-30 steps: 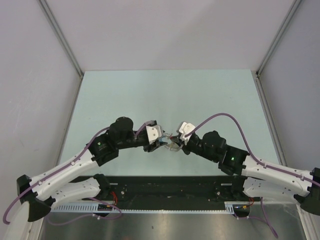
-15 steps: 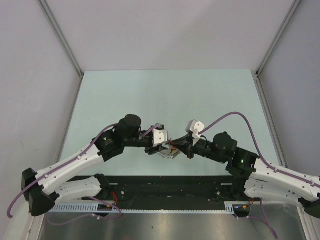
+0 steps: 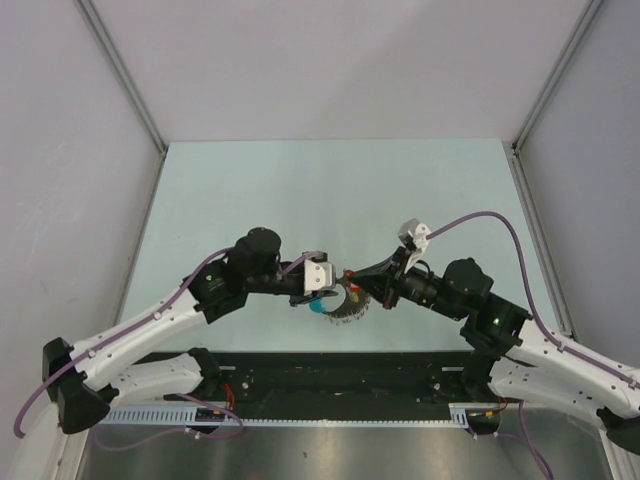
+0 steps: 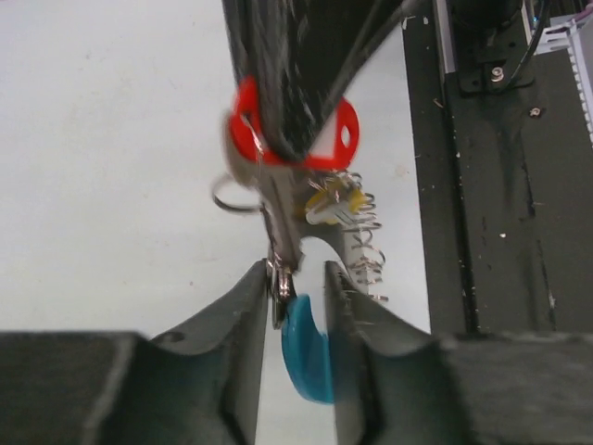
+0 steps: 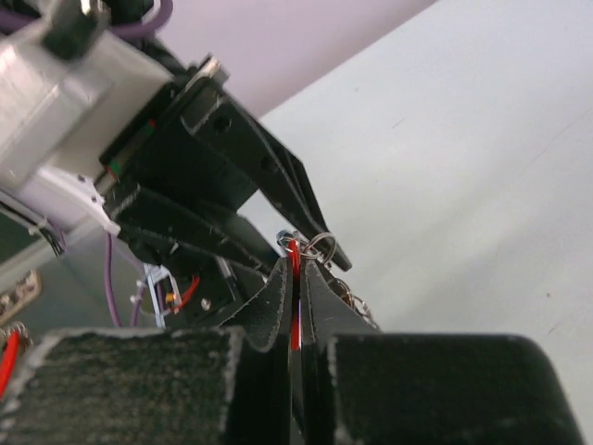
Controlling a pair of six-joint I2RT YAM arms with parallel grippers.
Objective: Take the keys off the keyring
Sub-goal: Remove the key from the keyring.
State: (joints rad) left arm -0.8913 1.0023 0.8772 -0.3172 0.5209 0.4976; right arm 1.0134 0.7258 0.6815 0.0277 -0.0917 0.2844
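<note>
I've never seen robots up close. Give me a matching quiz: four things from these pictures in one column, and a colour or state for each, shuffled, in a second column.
Things:
1. key head
2. curved piece on the ring
3. right gripper
4. left gripper

Descriptions:
A. fingers on either side of the curved piece
B. red
C. blue
D. pinched shut on the key head

Pairs: 1-B, 2-C, 3-D, 4-A.

No legible text, label, brand or number in any view. Checked key [image 4: 334,156], keyring [image 4: 306,357], left pincer [image 4: 295,278], right pincer [image 5: 296,269], bench [image 3: 300,190]: nothing readable.
</note>
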